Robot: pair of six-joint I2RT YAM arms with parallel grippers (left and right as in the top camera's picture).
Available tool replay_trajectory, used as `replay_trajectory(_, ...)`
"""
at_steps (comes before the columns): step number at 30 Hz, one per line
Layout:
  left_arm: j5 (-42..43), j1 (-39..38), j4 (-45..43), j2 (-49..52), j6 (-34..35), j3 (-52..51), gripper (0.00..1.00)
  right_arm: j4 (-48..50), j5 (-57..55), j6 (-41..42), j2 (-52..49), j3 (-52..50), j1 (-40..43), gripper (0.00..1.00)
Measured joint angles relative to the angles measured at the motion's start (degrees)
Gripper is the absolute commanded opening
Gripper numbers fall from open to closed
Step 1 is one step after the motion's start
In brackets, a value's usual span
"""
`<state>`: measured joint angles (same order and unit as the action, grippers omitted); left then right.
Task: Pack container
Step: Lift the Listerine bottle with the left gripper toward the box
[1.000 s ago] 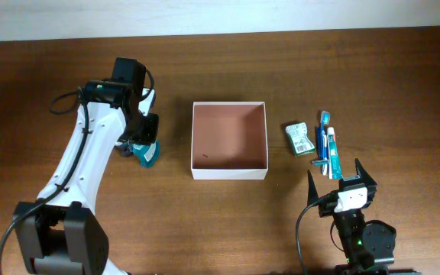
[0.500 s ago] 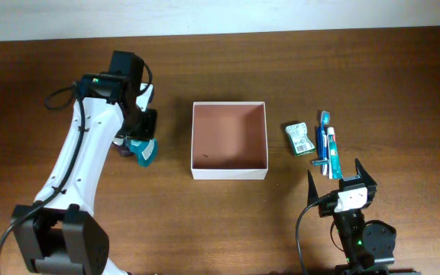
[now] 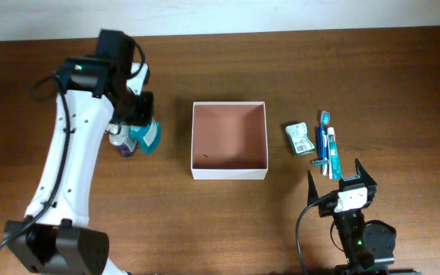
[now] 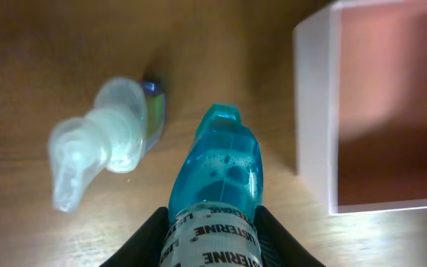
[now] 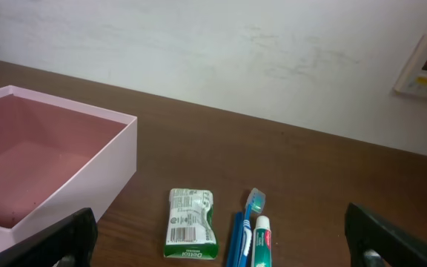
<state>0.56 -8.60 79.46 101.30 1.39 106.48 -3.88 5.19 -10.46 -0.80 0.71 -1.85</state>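
Observation:
The container [image 3: 229, 174], a white-walled square box with a reddish-brown inside, sits open at the table's middle and holds nothing. Its left wall [image 4: 313, 111] also shows in the left wrist view. My left gripper [image 3: 138, 126] is shut on a blue Listerine bottle [image 3: 148, 138], just left of the box. In the left wrist view the jaws [image 4: 210, 216] press both sides of the bottle's cap, blue body pointing away above the wood. My right gripper [image 3: 335, 171] stands open at the front right, with nothing between its fingers [image 5: 221, 245].
A clear bottle [image 3: 121, 143] lies on the table left of the blue one [image 4: 102, 141]. Right of the box lie a green soap packet [image 3: 299, 139], a blue toothbrush [image 3: 323, 137] and a toothpaste tube [image 3: 332, 153]. They show in the right wrist view too.
My left arm has risen and drawn back toward the far edge, carrying the blue bottle with it. The clear bottle beside it now shows more fully. The right arm has not moved.

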Motion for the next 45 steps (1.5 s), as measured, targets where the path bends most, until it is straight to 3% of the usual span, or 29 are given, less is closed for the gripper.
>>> replay_trajectory(7, 6.38, -0.35, 0.74, -0.02, 3.72, 9.68, 0.19, 0.0, 0.0, 0.0, 0.0, 0.0, 0.0, 0.98)
replay_trajectory(16, 7.91, -7.87, -3.58, -0.02, 9.27, 10.54, 0.16, 0.0, 0.0, -0.07, 0.0, 0.0, 0.0, 0.98)
replay_trajectory(26, 0.26, -18.1, -8.83, -0.02, 17.07, 10.54, 0.17, -0.02, 0.0, -0.04, 0.0, 0.0, 0.0, 0.98)
replay_trajectory(45, -6.08, -18.67, -11.41, 10.88, 21.77, 10.54, 0.17, 0.0, 0.0, -0.02, 0.0, 0.0, 0.0, 0.98)
